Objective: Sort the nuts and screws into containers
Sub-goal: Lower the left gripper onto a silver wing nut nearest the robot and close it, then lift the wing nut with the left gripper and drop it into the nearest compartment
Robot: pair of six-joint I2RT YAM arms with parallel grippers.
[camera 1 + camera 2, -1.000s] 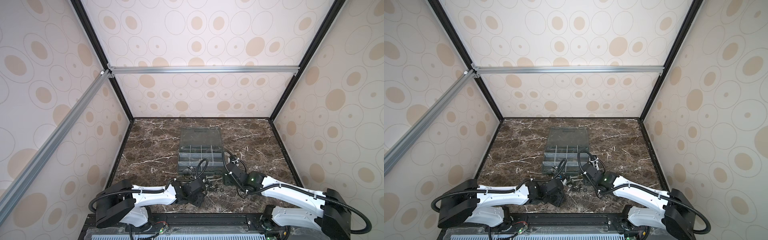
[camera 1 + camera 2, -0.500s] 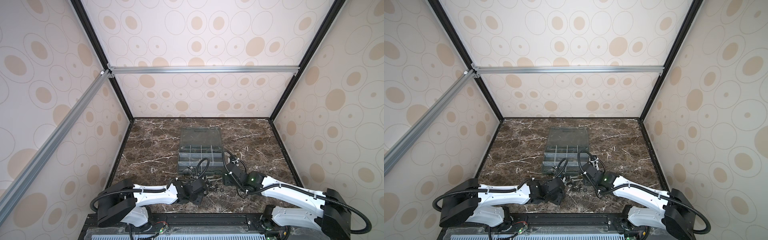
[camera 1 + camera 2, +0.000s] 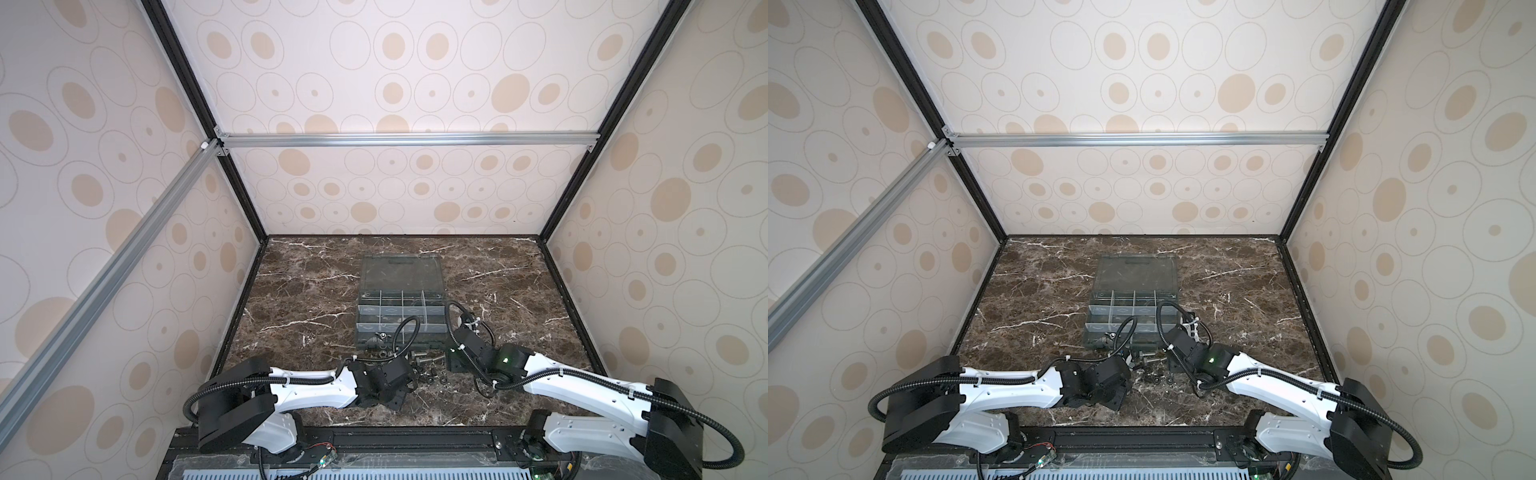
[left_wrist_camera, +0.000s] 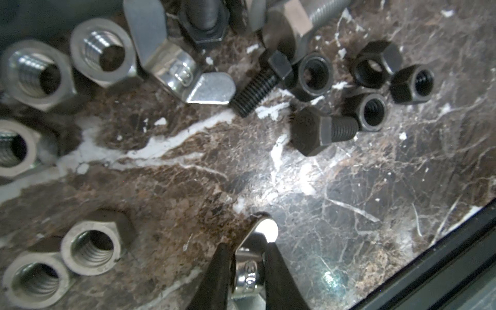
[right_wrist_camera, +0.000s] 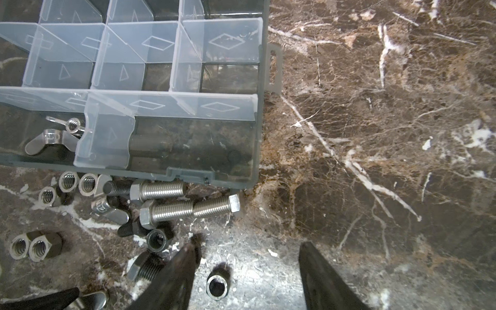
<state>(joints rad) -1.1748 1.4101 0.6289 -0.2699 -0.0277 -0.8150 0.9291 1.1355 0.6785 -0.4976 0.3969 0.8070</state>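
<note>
L arm (image 3: 307, 392) & R arm (image 3: 582, 384): white moulded link shells, black joint housings, black boxy bases (image 3: 232, 419). Black corrugated cables (image 3: 195, 399) run along each, tied w/ white zip ties (image 3: 286, 380). Green LED (image 3: 505, 360) lit on R arm nr wrist. Fingers (image 4: 222, 268): matte black, tapered to thin tips.

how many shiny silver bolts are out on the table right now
3 silver bolts: one nearest the organizer box front wall, two more next to it, thread ends meeting. Others may be hidden under the arms.
</note>
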